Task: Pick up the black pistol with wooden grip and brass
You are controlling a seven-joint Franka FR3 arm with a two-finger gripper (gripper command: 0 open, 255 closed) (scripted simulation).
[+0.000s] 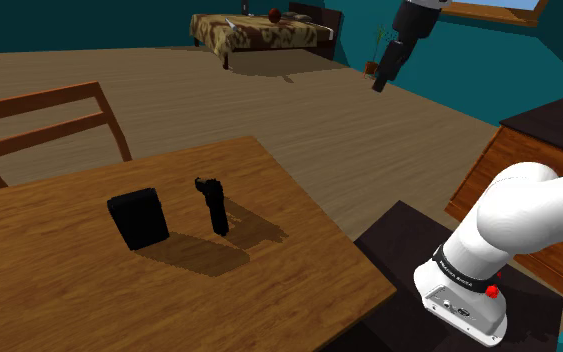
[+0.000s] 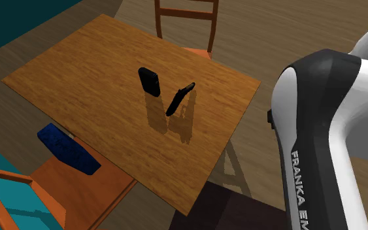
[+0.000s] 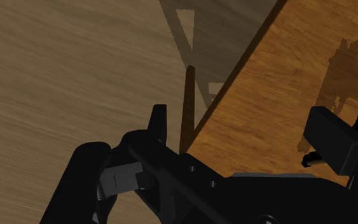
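In the shoulder view, you have the table [image 1: 69, 290] at the near left and the stand [image 1: 409, 240] just off its near right corner. On the table, the pistol [image 1: 212, 205] stands just right of the box [image 1: 138, 218], near it but apart. A chair [image 1: 49, 125] sits behind the table's far left side. The bed [image 1: 259, 35] lies far off across the floor. The gripper [image 1: 383, 75] hangs over the floor at the far right, well apart from the pistol.

A black pistol [image 1: 212, 205] stands beside a black box [image 1: 138, 218] on the wooden table [image 1: 59, 280].
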